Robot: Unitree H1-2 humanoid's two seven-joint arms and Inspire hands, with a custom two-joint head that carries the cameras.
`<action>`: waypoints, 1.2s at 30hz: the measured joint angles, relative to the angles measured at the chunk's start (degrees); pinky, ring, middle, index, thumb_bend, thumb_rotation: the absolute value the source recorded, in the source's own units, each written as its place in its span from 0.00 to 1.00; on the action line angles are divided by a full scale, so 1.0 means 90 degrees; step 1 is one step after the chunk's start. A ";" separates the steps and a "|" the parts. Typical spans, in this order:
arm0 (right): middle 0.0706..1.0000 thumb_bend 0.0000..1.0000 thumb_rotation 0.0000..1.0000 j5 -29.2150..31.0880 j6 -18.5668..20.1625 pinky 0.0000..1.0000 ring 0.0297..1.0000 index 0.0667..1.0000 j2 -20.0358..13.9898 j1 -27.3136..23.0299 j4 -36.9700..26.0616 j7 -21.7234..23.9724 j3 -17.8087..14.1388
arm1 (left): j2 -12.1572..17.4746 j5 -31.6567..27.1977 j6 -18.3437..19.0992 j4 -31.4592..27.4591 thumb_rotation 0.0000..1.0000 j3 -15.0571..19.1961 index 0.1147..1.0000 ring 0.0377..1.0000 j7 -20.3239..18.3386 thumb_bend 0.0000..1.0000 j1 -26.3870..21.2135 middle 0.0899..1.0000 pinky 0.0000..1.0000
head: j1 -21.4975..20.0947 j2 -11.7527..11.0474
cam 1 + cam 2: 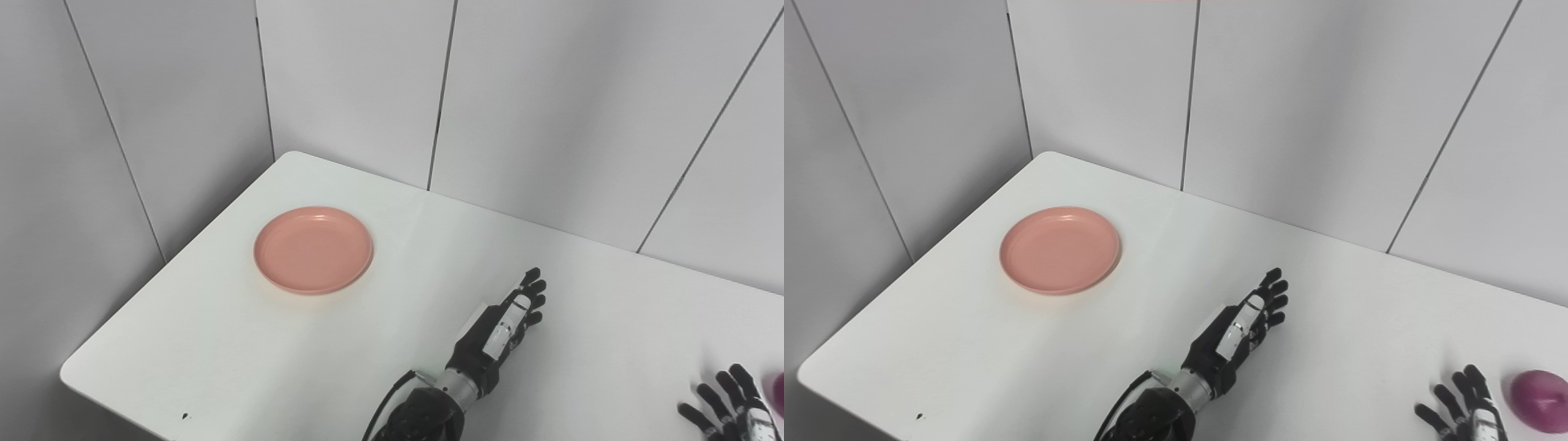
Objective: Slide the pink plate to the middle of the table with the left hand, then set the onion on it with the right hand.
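Observation:
The pink plate (313, 249) lies empty on the white table (214, 355), toward its far left part. My left hand (505, 324) is open and empty, fingers stretched out, well to the right of the plate and apart from it. The purple onion (1542, 400) rests on the table near the right edge of the picture. My right hand (1461, 407) is open, fingers spread, just left of the onion and not touching it; only its upper part shows at the bottom edge.
Grey panelled walls (343, 79) stand close behind and left of the table. The table's left front corner (70, 370) is rounded. A small dark speck (184, 416) lies near the front edge.

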 measured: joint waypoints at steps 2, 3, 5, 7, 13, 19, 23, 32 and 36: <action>0.90 0.18 0.96 -0.0007 -0.0049 0.57 0.83 0.92 -0.0005 -0.0003 0.0042 0.0001 -0.0004 | 0.0000 -0.0001 -0.0004 0.0002 1.00 -0.0001 1.00 0.99 0.0000 0.42 -0.0001 1.00 0.99 | -0.0039 0.0000; 0.89 0.17 0.95 -0.0007 -0.0073 0.51 0.83 0.91 -0.0008 -0.0002 0.0053 0.0001 -0.0004 | 0.0000 -0.0001 -0.0005 0.0003 1.00 -0.0002 1.00 0.99 0.0000 0.43 -0.0002 1.00 0.98 | -0.0049 -0.0010; 0.89 0.18 0.95 -0.0010 -0.0082 0.47 0.82 0.91 -0.0008 -0.0001 0.0064 0.0004 -0.0001 | 0.0000 -0.0001 -0.0010 0.0005 1.00 0.0000 0.99 0.98 0.0000 0.43 -0.0004 1.00 0.97 | -0.0049 -0.0029; 0.88 0.20 0.96 -0.0028 -0.0084 0.44 0.81 0.90 -0.0008 -0.0001 0.0064 0.0004 0.0004 | 0.0000 -0.0002 -0.0018 0.0009 1.00 0.0001 1.00 0.99 0.0000 0.42 -0.0007 1.00 0.97 | -0.0020 -0.0039; 0.87 0.20 0.97 -0.0048 -0.0085 0.28 0.80 0.89 0.0016 -0.0009 0.0064 -0.0001 0.0021 | 0.0001 -0.0011 -0.0012 -0.0044 1.00 0.0057 1.00 1.00 0.0029 0.43 -0.0013 1.00 0.96 | 0.0039 -0.0088; 0.85 0.20 0.95 -0.0137 -0.0107 0.25 0.78 0.87 0.0088 -0.0028 0.0064 -0.0018 0.0026 | 0.0009 -0.0017 0.0332 -0.0349 1.00 0.0191 1.00 1.00 0.0140 0.43 -0.0015 1.00 1.00 | 0.0010 -0.0137; 0.85 0.22 0.95 -0.0168 -0.0182 0.20 0.78 0.86 0.0125 -0.0026 0.0087 -0.0043 0.0019 | 0.0014 -0.0017 0.0586 -0.0540 1.00 0.0303 1.00 1.00 0.0214 0.44 -0.0010 1.00 1.00 | 0.0009 -0.0156; 0.79 0.17 0.99 -0.0208 -0.0692 0.39 0.72 0.78 0.0132 0.0001 0.0281 -0.0026 0.0048 | 0.0018 -0.0018 0.1005 -0.1134 1.00 0.0469 1.00 1.00 0.0291 0.46 -0.0012 1.00 1.00 | 0.0068 -0.0254; 0.78 0.14 1.00 -0.0216 -0.0843 0.39 0.70 0.77 0.0154 0.0006 0.0343 -0.0028 0.0057 | 0.0020 -0.0011 0.1031 -0.1294 1.00 0.0573 1.00 1.00 0.0342 0.46 -0.0014 1.00 1.00 | 0.0097 -0.0293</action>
